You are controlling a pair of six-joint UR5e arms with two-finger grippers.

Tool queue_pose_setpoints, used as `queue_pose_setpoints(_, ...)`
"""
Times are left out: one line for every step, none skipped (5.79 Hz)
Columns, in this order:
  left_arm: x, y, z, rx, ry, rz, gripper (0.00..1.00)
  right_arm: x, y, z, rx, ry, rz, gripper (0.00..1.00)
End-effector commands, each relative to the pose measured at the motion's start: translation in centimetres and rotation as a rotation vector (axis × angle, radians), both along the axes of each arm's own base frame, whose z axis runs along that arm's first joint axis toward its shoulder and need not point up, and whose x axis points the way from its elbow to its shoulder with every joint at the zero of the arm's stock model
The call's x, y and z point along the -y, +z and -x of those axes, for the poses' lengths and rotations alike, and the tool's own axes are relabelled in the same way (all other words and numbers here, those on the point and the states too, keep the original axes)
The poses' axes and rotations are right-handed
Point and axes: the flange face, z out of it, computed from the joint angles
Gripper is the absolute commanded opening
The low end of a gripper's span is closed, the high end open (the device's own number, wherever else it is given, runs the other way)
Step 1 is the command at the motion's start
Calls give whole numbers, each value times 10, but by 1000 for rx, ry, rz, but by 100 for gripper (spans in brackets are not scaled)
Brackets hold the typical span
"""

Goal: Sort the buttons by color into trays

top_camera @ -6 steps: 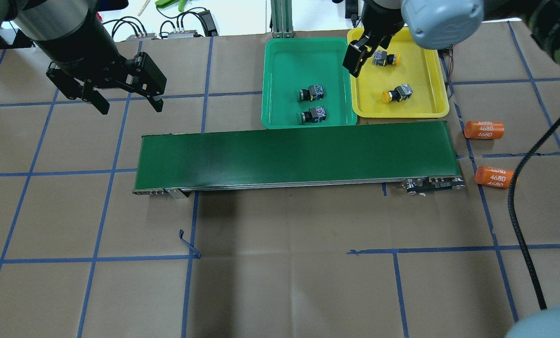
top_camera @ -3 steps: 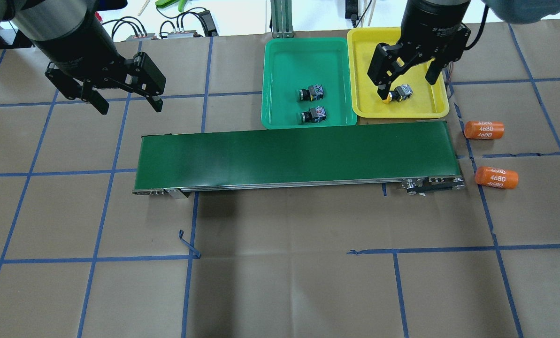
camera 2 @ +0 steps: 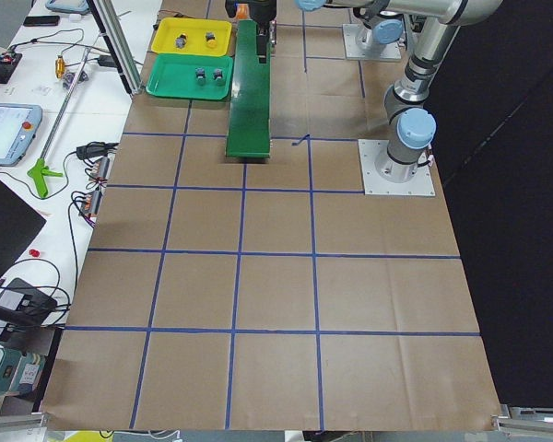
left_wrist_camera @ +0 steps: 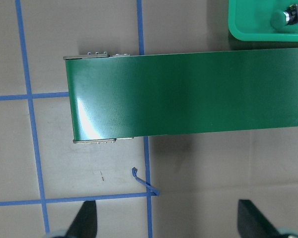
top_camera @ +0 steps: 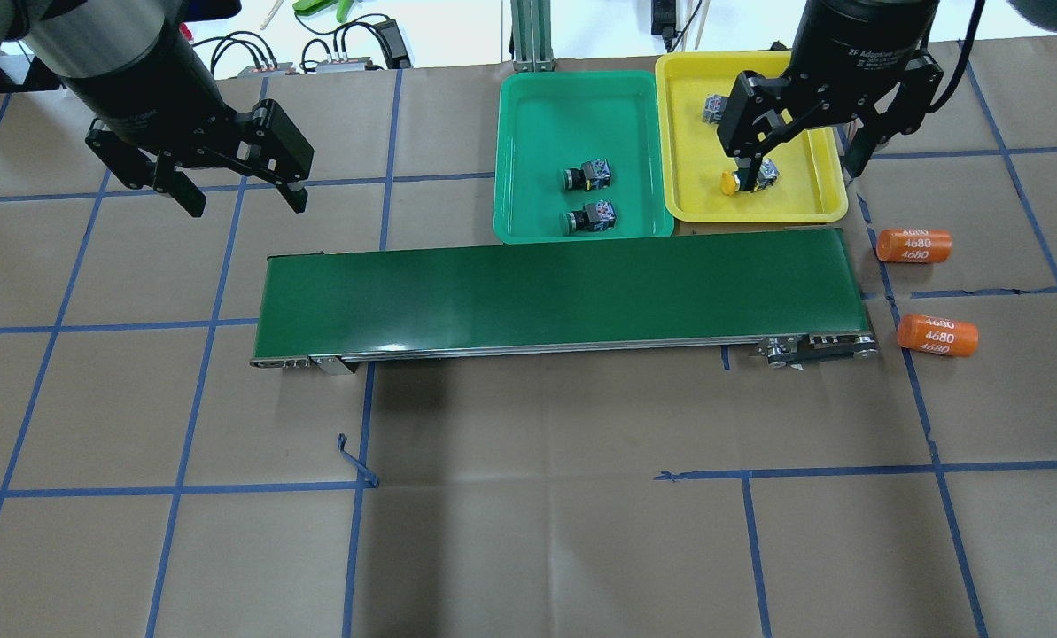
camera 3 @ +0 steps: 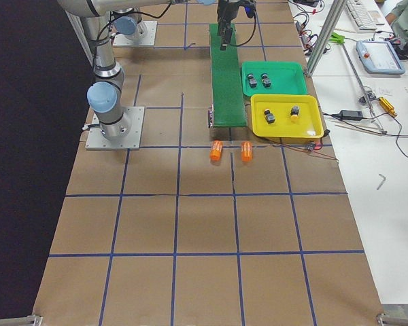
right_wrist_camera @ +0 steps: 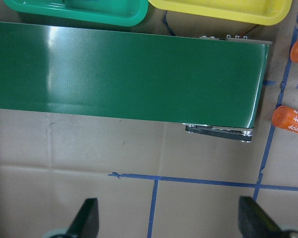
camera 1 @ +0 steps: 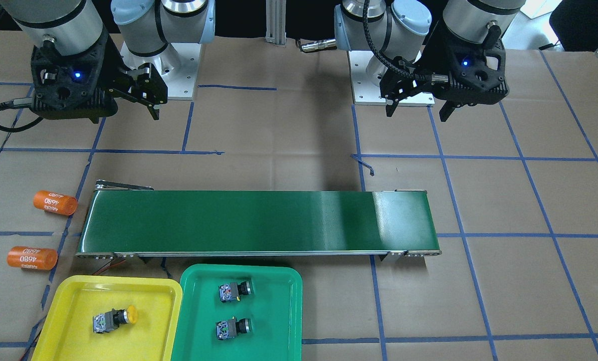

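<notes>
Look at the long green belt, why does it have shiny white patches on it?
That is glare, likely light from above, on the long dark green conveyor belt: left wrist view, a bright streak near its end; right wrist view, a pale band at the left; front-facing view, a lighter stripe towards the right; overhead view, just a small glint on its near edge.

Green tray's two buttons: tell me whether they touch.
Apart. The overhead view shows bare green tray between the far button and the near button.

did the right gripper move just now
Yes: the right gripper shifted rightward in the overhead view, from the left rim of the yellow tray toward its right rim.
</notes>
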Motion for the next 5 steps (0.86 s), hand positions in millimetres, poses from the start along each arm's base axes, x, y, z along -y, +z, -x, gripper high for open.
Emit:
queue_pose_setpoints(2,-2,0,0,1,-3,99,-7,-22,8,10,-18,-25,100)
queue_pose_setpoints(0,-1,0,0,-1,-2,99,-6,-17,6,9,-16,9,100)
queue_pose_setpoints(1,-2,1,-1,-1,-5,99,-5,-17,6,9,-18,10,100)
queue_pose_setpoints(2,-3,1,0,-1,-6,99,-5,-17,6,9,-18,10,100)
queue_pose_setpoints(-1,0,1,0,-2,-2,99,-5,-17,6,9,-18,10,100)
